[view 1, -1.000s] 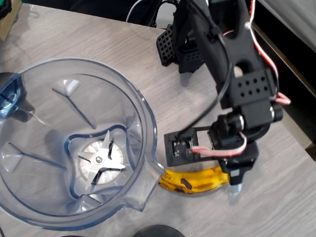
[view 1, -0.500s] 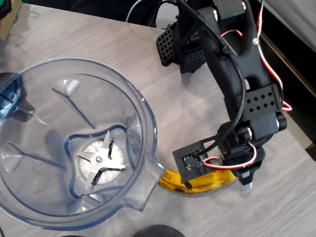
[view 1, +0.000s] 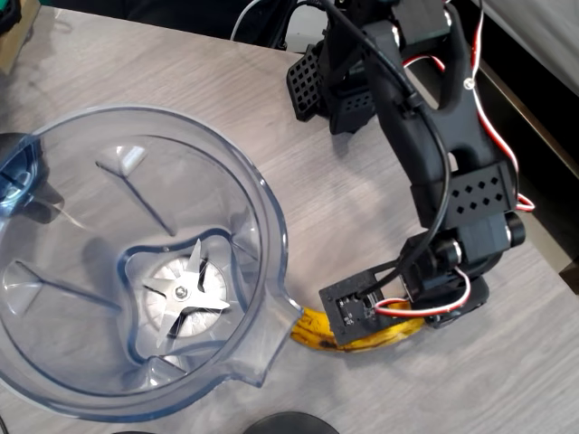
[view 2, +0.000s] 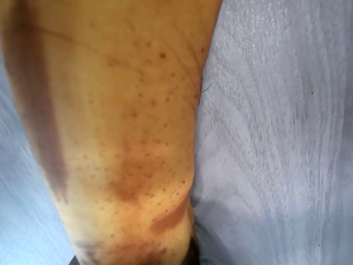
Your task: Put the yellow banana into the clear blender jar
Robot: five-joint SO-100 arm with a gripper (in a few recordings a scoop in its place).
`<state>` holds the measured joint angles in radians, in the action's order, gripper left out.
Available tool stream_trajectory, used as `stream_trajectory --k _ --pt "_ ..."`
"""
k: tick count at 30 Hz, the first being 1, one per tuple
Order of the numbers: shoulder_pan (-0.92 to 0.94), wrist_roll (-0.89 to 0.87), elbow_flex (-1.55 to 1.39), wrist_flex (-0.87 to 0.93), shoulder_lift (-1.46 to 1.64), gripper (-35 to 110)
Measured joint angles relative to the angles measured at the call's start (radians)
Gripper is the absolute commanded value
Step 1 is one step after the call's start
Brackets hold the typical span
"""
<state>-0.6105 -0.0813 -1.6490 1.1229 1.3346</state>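
Observation:
The yellow banana [view 1: 312, 331] lies on the grey wood table just right of the pour spout of the clear blender jar [view 1: 271, 217], its dark-spotted left end touching or almost touching the spout. Silver blades [view 1: 185, 294] show at the jar's bottom. My black gripper [view 1: 432, 327] is down over the banana's right half, and the wrist and its circuit board hide the fingers. In the wrist view the spotted, bruised banana [view 2: 116, 138] is very close and covers the left half, with table to its right.
The arm's black base and a perforated black block [view 1: 308, 81] stand at the back. A dark blue object [view 1: 16, 172] sits behind the jar at the left edge. A black round thing [view 1: 289, 423] shows at the bottom edge. The table edge [view 1: 543, 244] runs close on the right.
The arm has dropped lower onto the banana's right half and shifted slightly right. The light fingertip seen beyond the banana earlier is now hidden under the wrist. The banana has barely moved.

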Motion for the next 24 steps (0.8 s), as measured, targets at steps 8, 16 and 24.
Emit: stream_trajectory --k 8,16,24 --pt "0.002 0.000 0.002 -0.002 0.000 4" --pt "0.012 0.000 0.000 0.005 0.008 4" --pt "0.061 -0.025 -0.003 0.054 0.094 4"
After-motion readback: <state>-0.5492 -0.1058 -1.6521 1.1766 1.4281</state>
